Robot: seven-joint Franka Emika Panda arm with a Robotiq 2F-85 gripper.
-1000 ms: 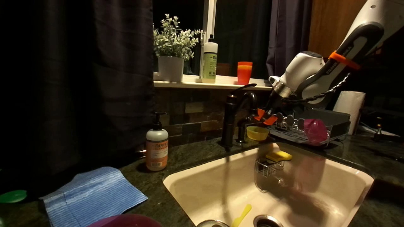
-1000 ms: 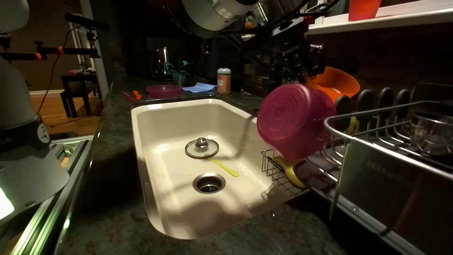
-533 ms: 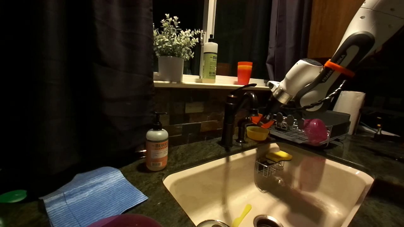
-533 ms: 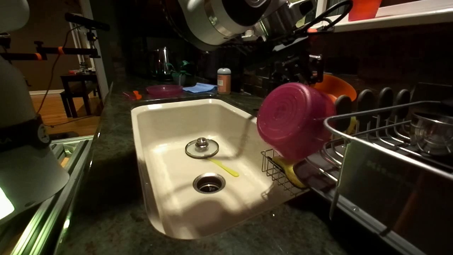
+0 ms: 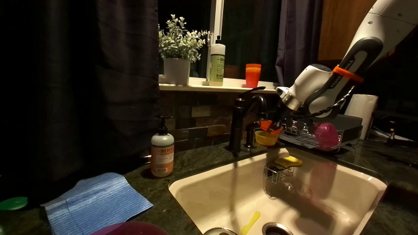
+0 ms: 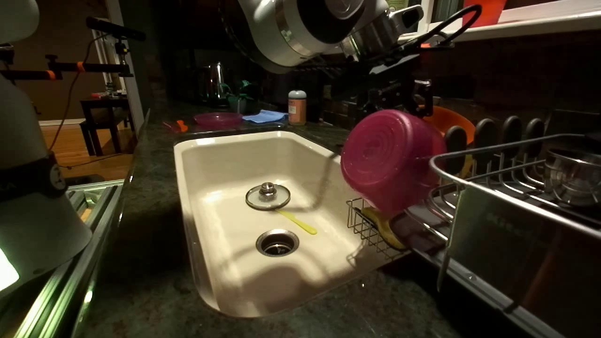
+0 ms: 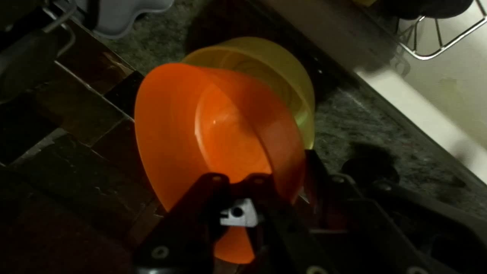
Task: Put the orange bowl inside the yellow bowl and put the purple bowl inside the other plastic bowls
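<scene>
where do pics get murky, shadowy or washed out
In an exterior view, large curtain nearly black; in both exterior views, shadows across sink; in an exterior view, robot's base partly washed out; in the wrist view, backsplash murky, orange bowl vivid.

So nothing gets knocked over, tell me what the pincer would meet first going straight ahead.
Probably the yellow bowl, which the wrist view shows partly behind the orange bowl the pincer holds; the orange bowl would likely touch first. The gap is unclear.
</scene>
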